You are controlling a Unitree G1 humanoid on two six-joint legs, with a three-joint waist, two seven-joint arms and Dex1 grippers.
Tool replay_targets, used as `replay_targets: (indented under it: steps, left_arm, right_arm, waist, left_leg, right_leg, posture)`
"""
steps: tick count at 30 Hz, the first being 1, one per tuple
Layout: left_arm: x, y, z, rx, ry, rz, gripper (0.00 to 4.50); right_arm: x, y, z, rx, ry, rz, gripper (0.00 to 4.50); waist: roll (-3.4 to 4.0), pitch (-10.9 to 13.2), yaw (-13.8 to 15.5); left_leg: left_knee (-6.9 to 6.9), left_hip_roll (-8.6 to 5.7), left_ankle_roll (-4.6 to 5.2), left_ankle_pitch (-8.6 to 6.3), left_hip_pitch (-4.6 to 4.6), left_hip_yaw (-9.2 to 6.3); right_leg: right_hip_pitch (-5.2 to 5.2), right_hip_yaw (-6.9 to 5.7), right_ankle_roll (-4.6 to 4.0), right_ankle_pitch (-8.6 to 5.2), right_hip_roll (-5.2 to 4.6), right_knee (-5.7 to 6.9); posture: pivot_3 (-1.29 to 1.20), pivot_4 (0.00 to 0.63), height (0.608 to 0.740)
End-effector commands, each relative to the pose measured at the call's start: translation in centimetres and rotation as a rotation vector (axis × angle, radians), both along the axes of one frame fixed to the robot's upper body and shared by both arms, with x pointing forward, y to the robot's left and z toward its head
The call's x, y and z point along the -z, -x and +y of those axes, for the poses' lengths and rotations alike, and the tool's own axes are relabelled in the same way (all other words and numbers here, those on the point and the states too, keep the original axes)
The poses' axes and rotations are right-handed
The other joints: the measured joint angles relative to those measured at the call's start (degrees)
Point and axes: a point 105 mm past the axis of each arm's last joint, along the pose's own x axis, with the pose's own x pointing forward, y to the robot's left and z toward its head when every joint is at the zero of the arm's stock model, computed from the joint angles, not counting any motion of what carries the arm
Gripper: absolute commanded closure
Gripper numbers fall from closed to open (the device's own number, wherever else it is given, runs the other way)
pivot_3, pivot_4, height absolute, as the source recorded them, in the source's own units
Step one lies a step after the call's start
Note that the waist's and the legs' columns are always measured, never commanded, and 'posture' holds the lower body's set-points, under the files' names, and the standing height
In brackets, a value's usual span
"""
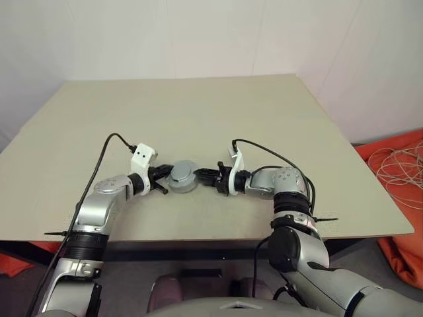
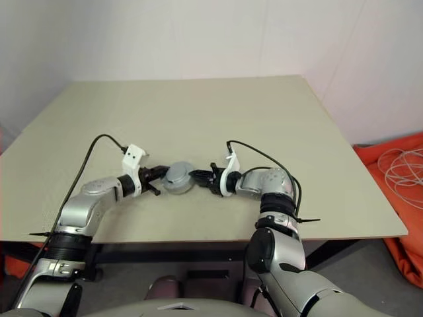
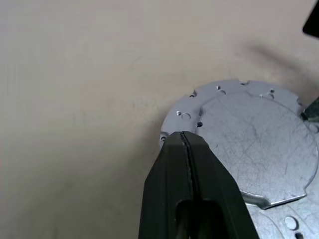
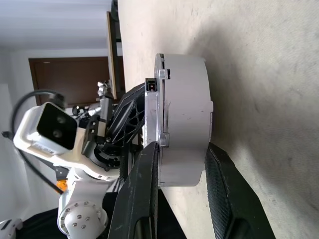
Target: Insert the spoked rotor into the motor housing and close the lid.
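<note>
Both grippers meet at the motor housing (image 1: 182, 177), near the front middle of the table (image 1: 198, 119). My right gripper (image 4: 182, 164) straddles the housing's side wall, one finger against the flange end and one on the far flat end; whether it's truly clamped I can't tell. My left gripper (image 3: 189, 149) is pinched fully together, tip pressed to the rim of the lid (image 3: 254, 144), which sits flat on the housing. From the right wrist view the lid looks seated, so I'd judge closure nearly done. Open tabletop lies all around; the front edge is closest.
</note>
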Motion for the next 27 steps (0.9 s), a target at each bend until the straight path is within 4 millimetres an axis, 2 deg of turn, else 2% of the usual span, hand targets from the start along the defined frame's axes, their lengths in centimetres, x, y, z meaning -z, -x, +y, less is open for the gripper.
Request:
replay_targets:
  steps: [1, 2, 4, 7, 9, 12, 17, 25, 26, 27]
  left_arm:
    - [-2.5, -1.1, -0.1, -0.126, 0.283, -0.013, 4.5]
    - [-3.5, -1.6, 1.1, -0.213, 0.38, -0.027, 4.5]
    - [-4.3, -2.0, 3.8, -0.362, 0.513, 0.001, 4.5]
    - [-4.3, -1.1, 6.2, -0.421, 0.622, 0.053, 4.5]
    - [-4.1, -0.4, 8.0, -0.48, 0.667, 0.058, 4.5]
    - [-3.8, 0.6, 9.7, -0.53, 0.72, 0.052, 4.5]
    - [-3.7, 2.2, 9.7, -0.503, 0.835, 0.073, 2.89]
    - [-3.5, 4.6, 7.1, -0.33, 1.032, 0.188, 0.23]
    - [-3.4, 4.7, 6.9, -0.327, 1.063, 0.2, 0.0]
    - [-3.5, 4.7, 6.8, -0.315, 1.093, 0.21, 0.0]
  right_arm:
    - [-2.0, -0.1, 1.3, -0.023, -0.072, -0.047, 3.38]
    - [-2.3, -0.1, 1.2, -0.023, -0.088, -0.055, 3.38]
    - [-3.0, -0.3, 1.1, -0.016, -0.111, -0.067, 3.39]
    - [-3.6, -0.4, 0.8, -0.012, -0.13, -0.08, 3.41]
    - [-4.2, -0.5, 0.6, -0.008, -0.149, -0.09, 3.41]
    - [-4.4, -0.7, 0.2, -0.006, -0.145, -0.097, 3.41]
    - [-4.6, -1.0, -0.1, 0.009, -0.152, -0.094, 3.41]
    - [-6.7, -1.4, -0.6, 0.011, -0.228, -0.136, 3.41]
    - [-7.1, -1.4, -0.6, 0.01, -0.244, -0.144, 3.41]
    - [-7.6, -1.5, -0.6, 0.009, -0.264, -0.15, 3.41]
  waist:
    - [-0.02, 0.04, 0.0]
    - [-0.09, 0.09, -0.03]
    - [-0.27, 0.16, -0.01]
    - [-0.28, 0.17, -0.38]
    - [-0.27, 0.18, -0.24]
    - [-0.29, 0.19, 0.02]
    - [-0.4, 0.25, 0.27]
    - [-0.42, 0.26, 0.4]
    - [-0.42, 0.26, 0.41]
    - [-0.42, 0.27, 0.43]
  left_leg:
    - [0.01, 0.0, 0.0, 0.0, -0.04, 0.0]
    - [0.03, 0.0, 0.0, 0.0, -0.11, 0.0]
    - [0.13, 0.06, -0.01, 0.01, -0.48, -0.01]
    - [0.19, 0.25, -0.03, 0.02, -0.82, -0.04]
    - [0.11, 0.32, -0.03, 0.01, -0.89, -0.06]
    - [0.09, 0.31, 0.02, -0.02, -1.13, -0.06]
    - [0.16, 0.33, 0.04, -0.03, -1.47, -0.07]
    - [0.28, 0.36, 0.01, -0.02, -1.44, -0.07]
    - [0.29, 0.36, 0.01, -0.02, -1.44, -0.07]
    - [0.3, 0.37, 0.0, -0.01, -1.44, -0.07]
  right_leg:
    - [-0.05, 0.0, 0.0, 0.0, 0.0, 0.0]
    - [-0.14, 0.0, 0.0, 0.0, 0.0, 0.0]
    - [-0.41, -0.01, -0.03, 0.02, 0.03, 0.03]
    - [-0.76, -0.04, -0.49, 0.3, 0.24, 0.08]
    - [-0.83, -0.04, -0.53, 0.29, 0.36, 0.04]
    - [-0.96, -0.04, -0.48, 0.28, 0.37, -0.06]
    - [-1.22, -0.11, -0.37, 0.35, 0.34, -0.04]
    - [-1.21, -0.11, -0.46, 0.29, 0.34, 0.05]
    - [-1.21, -0.11, -0.46, 0.3, 0.34, 0.06]
    - [-1.22, -0.11, -0.45, 0.3, 0.35, 0.07]
  posture:
    - [0.0, 0.0, 0.74]
    - [0.0, 0.0, 0.74]
    - [0.0, 0.0, 0.74]
    - [0.0, 0.0, 0.74]
    - [0.0, 0.0, 0.74]
    - [0.0, 0.0, 0.74]
    - [0.0, 0.0, 0.74]
    - [0.0, 0.0, 0.74]
    - [0.0, 0.0, 0.74]
    - [0.0, 0.0, 0.74]
